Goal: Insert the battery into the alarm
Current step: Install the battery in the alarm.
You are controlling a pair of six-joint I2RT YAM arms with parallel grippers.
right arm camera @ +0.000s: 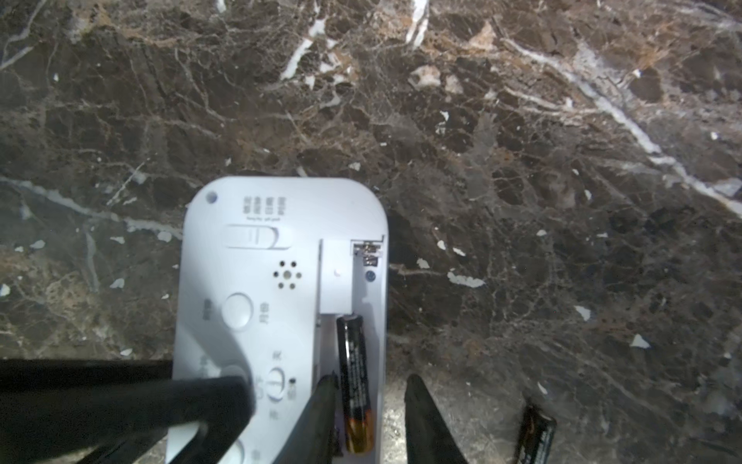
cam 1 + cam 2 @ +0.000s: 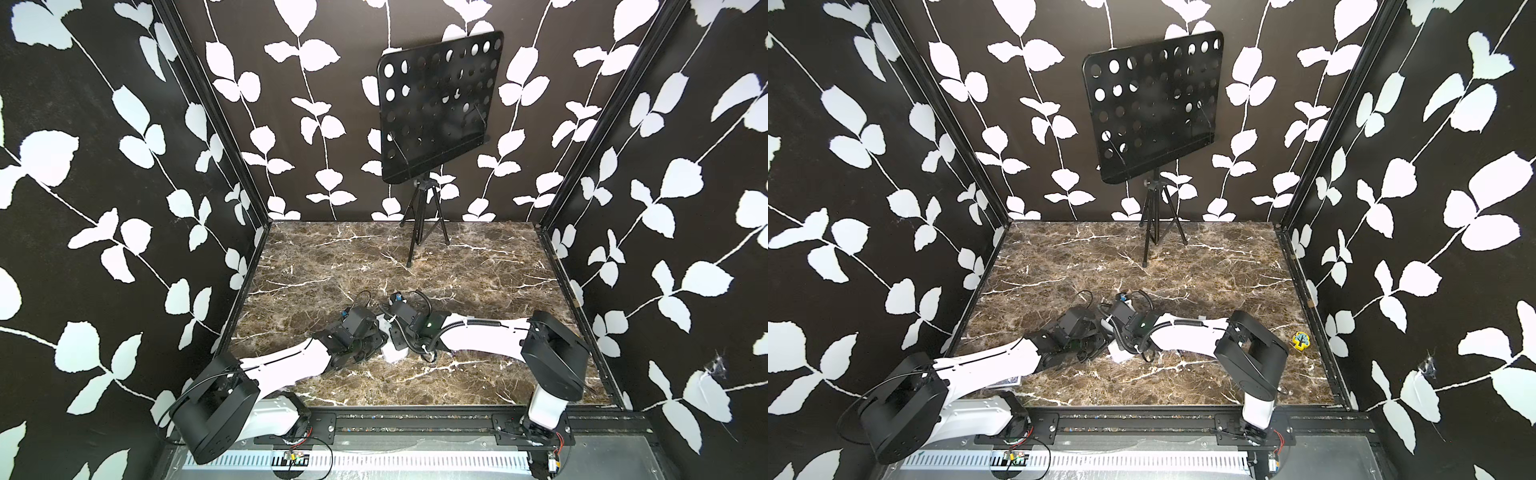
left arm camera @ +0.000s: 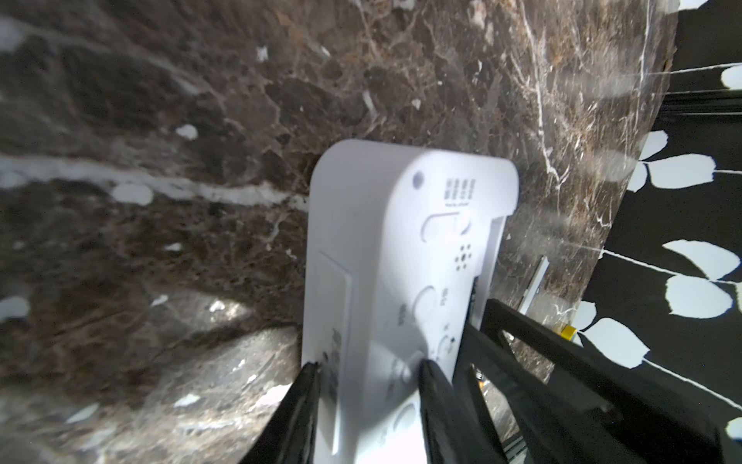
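Marble surface (image 2: 457,266) bears the alarm (image 1: 249,281), clamped by left end effector (image 3: 369,369); right end effector (image 1: 372,377) stands parted around the battery (image 1: 355,361) in its compartment

- i see a brown marble worktop (image 2: 478,266) with white veins.
- the alarm (image 1: 281,249) lies back up on it, mid-width, nearer the near edge than the far one.
- a loose battery (image 1: 536,434) lies flat just beside the alarm, not touching it.
- a black music stand (image 2: 438,108) stands on its tripod feet by the middle of the far edge.
- a small yellow and blue tree-shaped piece (image 2: 1300,340) sits near the right edge.
- a blue-patterned card box (image 2: 1008,380) lies toward the near left corner, mostly hidden from me.
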